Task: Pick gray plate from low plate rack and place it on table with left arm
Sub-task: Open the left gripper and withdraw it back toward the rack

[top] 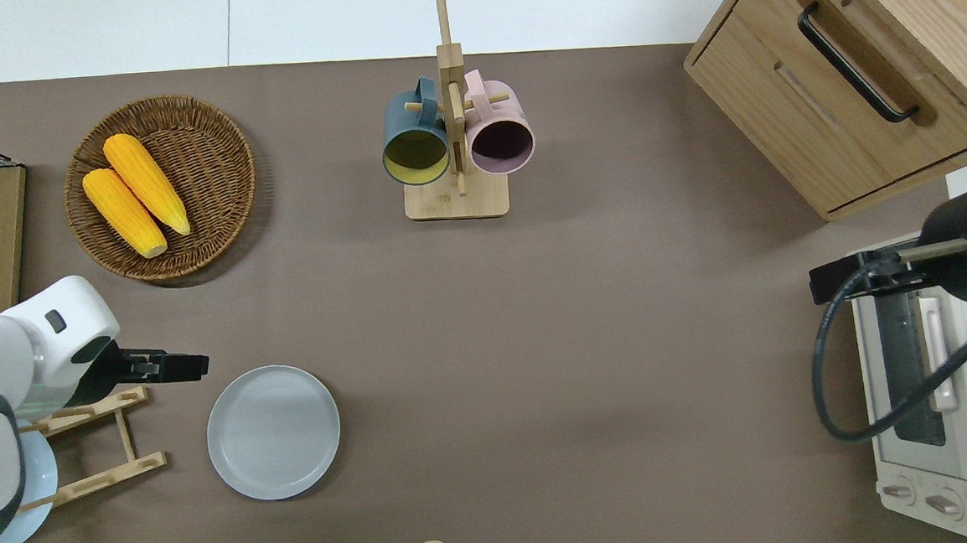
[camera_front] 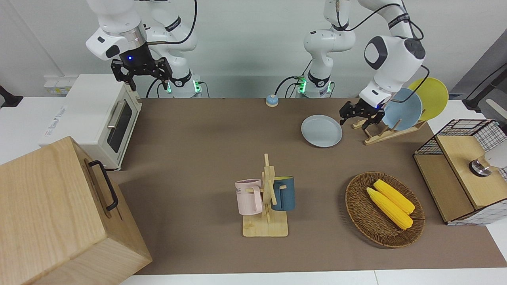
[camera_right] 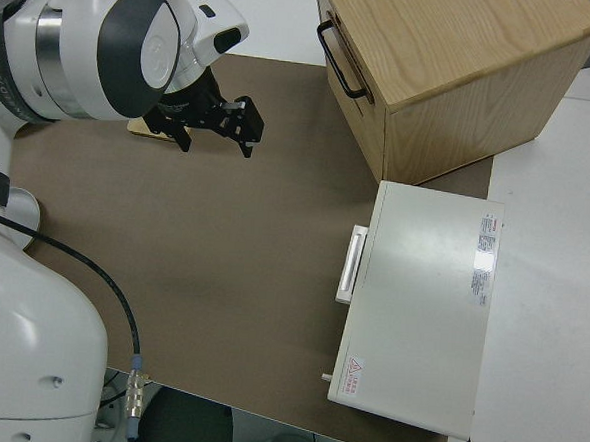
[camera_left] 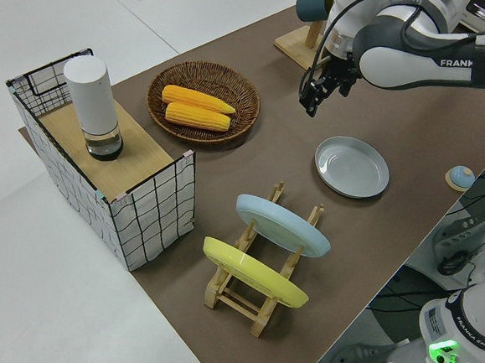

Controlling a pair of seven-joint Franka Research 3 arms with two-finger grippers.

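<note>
The gray plate (camera_front: 321, 130) lies flat on the brown table (camera_front: 206, 138), beside the low plate rack (camera_front: 380, 133). It also shows in the overhead view (top: 273, 431) and in the left side view (camera_left: 352, 167). My left gripper (camera_front: 358, 120) is open and empty, raised in the air. In the overhead view the left gripper (top: 200, 366) is over bare table by the rack's (top: 95, 442) end, apart from the plate. The rack holds a light blue plate (camera_front: 402, 109) and a yellow plate (camera_front: 431, 97). My right gripper (camera_front: 140, 75) is parked and open.
A mug stand (camera_front: 267, 198) with a pink and a blue mug stands mid-table. A wicker basket (camera_front: 358, 209) holds two corn cobs. A wire-sided shelf (camera_front: 463, 170), a toaster oven (camera_front: 99, 114), a wooden cabinet (camera_front: 59, 213) and a small blue bell (camera_front: 271, 100) line the edges.
</note>
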